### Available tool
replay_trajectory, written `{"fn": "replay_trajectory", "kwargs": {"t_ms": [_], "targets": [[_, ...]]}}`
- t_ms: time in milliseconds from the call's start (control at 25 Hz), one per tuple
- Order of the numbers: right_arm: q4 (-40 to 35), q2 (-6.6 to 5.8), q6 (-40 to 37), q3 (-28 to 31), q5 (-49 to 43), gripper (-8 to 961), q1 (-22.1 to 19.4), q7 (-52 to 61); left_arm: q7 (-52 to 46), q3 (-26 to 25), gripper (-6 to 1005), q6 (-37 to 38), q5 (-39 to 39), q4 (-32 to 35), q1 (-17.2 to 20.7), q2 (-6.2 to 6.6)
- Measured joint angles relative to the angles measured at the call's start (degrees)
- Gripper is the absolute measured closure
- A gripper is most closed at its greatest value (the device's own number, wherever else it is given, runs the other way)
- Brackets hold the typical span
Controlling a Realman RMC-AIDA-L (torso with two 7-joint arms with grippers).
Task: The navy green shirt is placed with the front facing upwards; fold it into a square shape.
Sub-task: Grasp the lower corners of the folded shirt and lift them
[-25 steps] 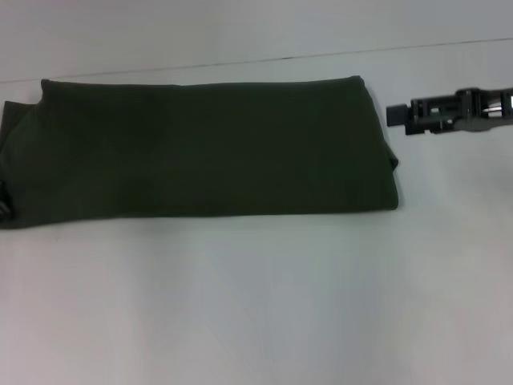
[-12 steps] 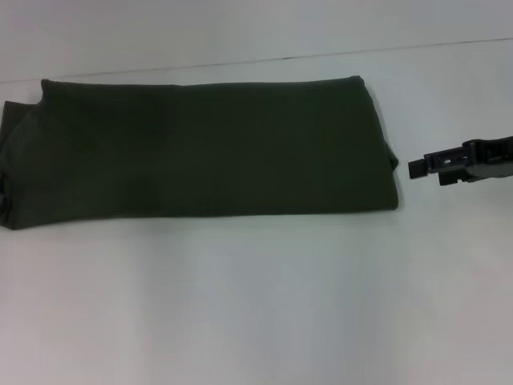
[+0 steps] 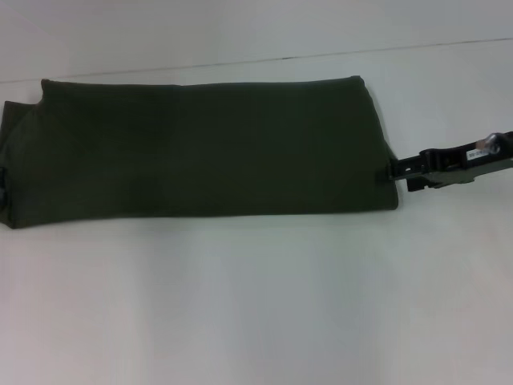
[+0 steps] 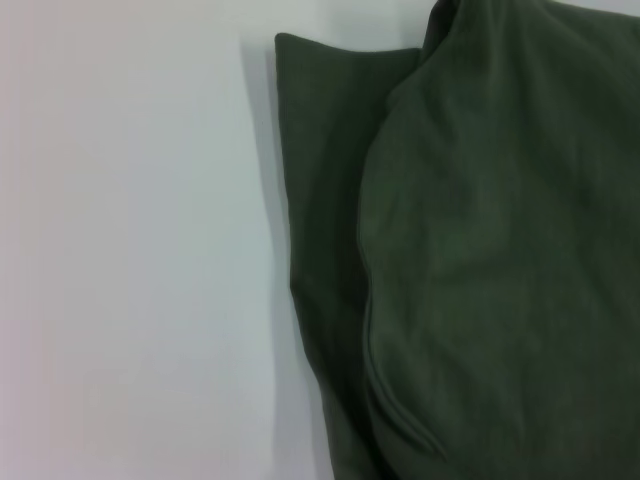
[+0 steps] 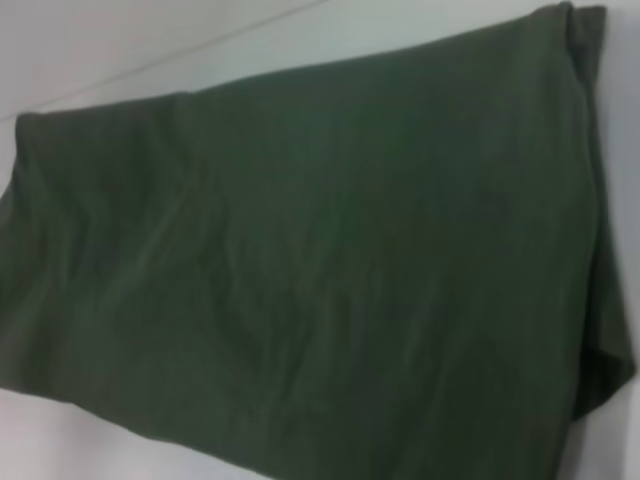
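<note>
The navy green shirt (image 3: 204, 148) lies flat on the white bench (image 3: 256, 305) as a long folded band running from the left edge to right of centre; it is judged light, limp and layered, so a hold should pinch all layers at an end edge. The left gripper is out of sight. The right gripper (image 3: 398, 170) touches the shirt's right end; its fingers are open, and no containers are present.

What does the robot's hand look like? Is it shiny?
Only the right gripper shows: a long, flat, boxy black piece, mostly dull, with a small pale patch and a round screw-like spot farther back. The left gripper is out of sight.
</note>
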Motion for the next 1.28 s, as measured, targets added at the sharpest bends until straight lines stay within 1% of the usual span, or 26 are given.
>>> {"fn": "replay_trajectory", "kwargs": {"t_ms": [120, 400, 760, 1000, 1080, 1160, 1240, 1280], "targets": [[0.78, 0.25, 1.66, -1.34, -0.01, 58, 0.44, 0.73, 0.00, 0.02, 988, 0.00, 0.00, -0.07, 0.00, -0.08], [2.36, 0.80, 3.55, -1.67, -0.01, 62, 0.90, 1.71, 0.00, 0.04, 990, -0.23, -0.01, -0.12, 0.06, -0.09], [4.27, 0.96, 5.53, -2.08, 0.02, 99, 1.25, 3.65, 0.00, 0.06, 988, -0.44, 0.06, -0.30, 0.09, -0.09], [5.11, 1.72, 6.23, -2.32, 0.04, 124, 1.91, 4.70, 0.00, 0.56, 989, -0.44, 0.08, -0.30, 0.06, -0.09], [5.18, 2.19, 6.04, -2.34, 0.06, 132, 2.25, 4.39, 0.00, 0.60, 989, -0.40, 0.08, -0.30, 0.05, -0.11], [5.12, 2.60, 5.75, -3.13, 0.05, 141, 2.63, 3.90, 0.00, 0.64, 989, -0.27, 0.08, -0.30, 0.04, -0.12], [5.16, 2.68, 5.76, -4.42, -0.03, 149, 2.84, 3.99, 0.00, 0.65, 990, -0.18, 0.08, -0.29, 0.01, -0.13], [5.18, 2.68, 5.83, -4.96, -0.06, 196, 2.85, 4.14, 0.00, 0.64, 990, -0.16, 0.08, -0.29, -0.01, -0.13]]}}
